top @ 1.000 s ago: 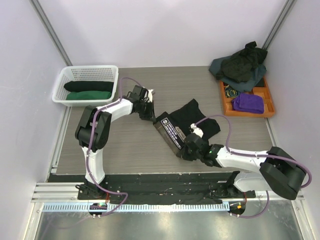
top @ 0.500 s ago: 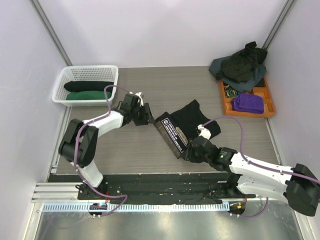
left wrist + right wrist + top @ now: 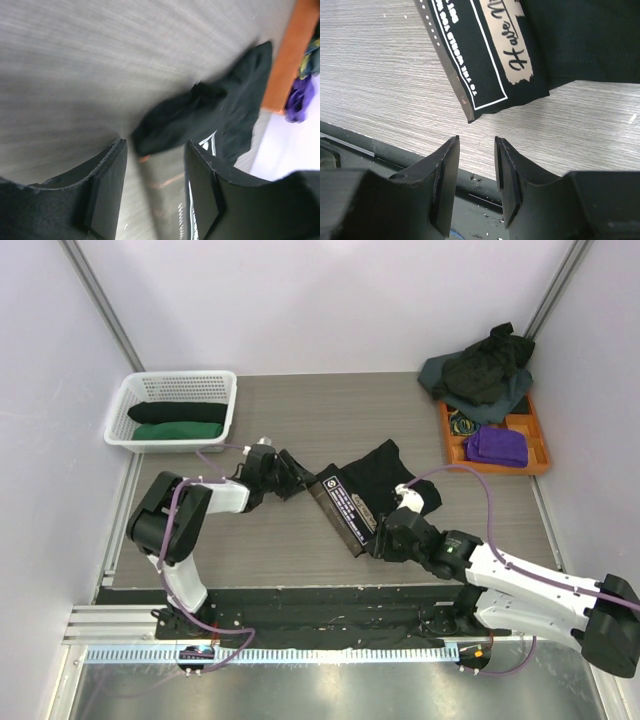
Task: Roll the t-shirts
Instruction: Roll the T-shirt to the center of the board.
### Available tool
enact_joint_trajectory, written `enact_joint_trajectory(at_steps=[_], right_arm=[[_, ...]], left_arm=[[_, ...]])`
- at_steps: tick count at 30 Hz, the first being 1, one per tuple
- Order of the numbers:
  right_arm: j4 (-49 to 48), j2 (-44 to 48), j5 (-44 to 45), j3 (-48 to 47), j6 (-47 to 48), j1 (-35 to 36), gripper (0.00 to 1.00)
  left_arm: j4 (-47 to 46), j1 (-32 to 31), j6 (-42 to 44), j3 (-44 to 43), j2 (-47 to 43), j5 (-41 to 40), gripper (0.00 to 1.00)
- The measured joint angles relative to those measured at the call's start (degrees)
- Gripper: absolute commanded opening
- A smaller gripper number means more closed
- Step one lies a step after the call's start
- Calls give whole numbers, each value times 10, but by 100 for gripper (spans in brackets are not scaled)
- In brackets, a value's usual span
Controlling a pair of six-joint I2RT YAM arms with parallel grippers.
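T-shirt (image 3: 372,485), black, lettered: folded, centre of table

Condition: the t-shirt lies flat on the grey wood-grain table (image 3: 260,540), folded into a long band that runs diagonally from left-back to right-front. The band's upper face carries a white frame line, small white print and a cream patch with black script. Plain black cloth and one sleeve spread out behind the band, toward the right.

Left gripper (image 3: 297,481): low at the band's far-left corner. Its fingers (image 3: 107,185) are spread and nothing is between them. The cloth lies just ahead of the tips.

Right gripper (image 3: 378,542): low at the band's near-right corner. Its fingers (image 3: 445,175) are narrowly apart and nothing is held. The corner lies just beyond the tips.

Edges and room: the band's near corner sits close to the black rail (image 3: 385,147) along the table's front edge. Bare table runs left toward the white basket (image 3: 175,387) and back toward the wall.

- Basket: holds a black roll (image 3: 178,412) and a green roll (image 3: 178,430), side by side.
- Right-back: an orange tray (image 3: 540,462) holds a purple cloth (image 3: 497,446).
- Heap of dark shirts (image 3: 480,370): overlaps the tray's far end.
- Gap: a strip of bare table separates the sleeve from the tray.
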State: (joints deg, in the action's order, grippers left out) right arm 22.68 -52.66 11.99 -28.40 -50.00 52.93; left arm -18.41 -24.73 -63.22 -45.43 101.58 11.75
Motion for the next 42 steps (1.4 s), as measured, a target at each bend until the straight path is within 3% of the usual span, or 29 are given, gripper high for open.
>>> enact_joint_trajectory(at_steps=[4, 5, 7, 8, 9, 10, 11, 12, 20, 27, 42], right_arm=[[14, 14, 2, -8, 8, 0, 42], [19, 20, 3, -9, 10, 0, 42], [27, 29, 4, -11, 16, 0, 42], [31, 33, 5, -13, 19, 0, 42], [33, 35, 5, -14, 24, 0, 45], [36, 35, 5, -16, 30, 0, 59], [41, 33, 6, -20, 35, 0, 62], [49, 27, 9, -29, 44, 0, 79], [76, -106, 87, -138, 123, 38, 81], [92, -298, 292, -264, 213, 151, 84], [20, -542, 504, -342, 326, 220, 88]], left_arm=[[-50, -1, -38, -3, 27, -3, 42], [-55, -2, -43, -3, 31, -8, 30], [-61, -4, -50, -3, 37, -14, 19], [-62, -4, -52, -3, 41, -18, 4], [-62, -5, -52, -3, 45, -21, 0], [-63, -6, -56, -3, 48, -23, 0], [-65, -7, -55, -3, 51, -24, 0], [-71, -8, -53, -3, 53, -25, 0], [-49, -19, -38, -25, 54, -41, 0], [3, -20, -35, -50, 44, -40, 0], [68, -20, -24, -85, 39, -15, 0]])
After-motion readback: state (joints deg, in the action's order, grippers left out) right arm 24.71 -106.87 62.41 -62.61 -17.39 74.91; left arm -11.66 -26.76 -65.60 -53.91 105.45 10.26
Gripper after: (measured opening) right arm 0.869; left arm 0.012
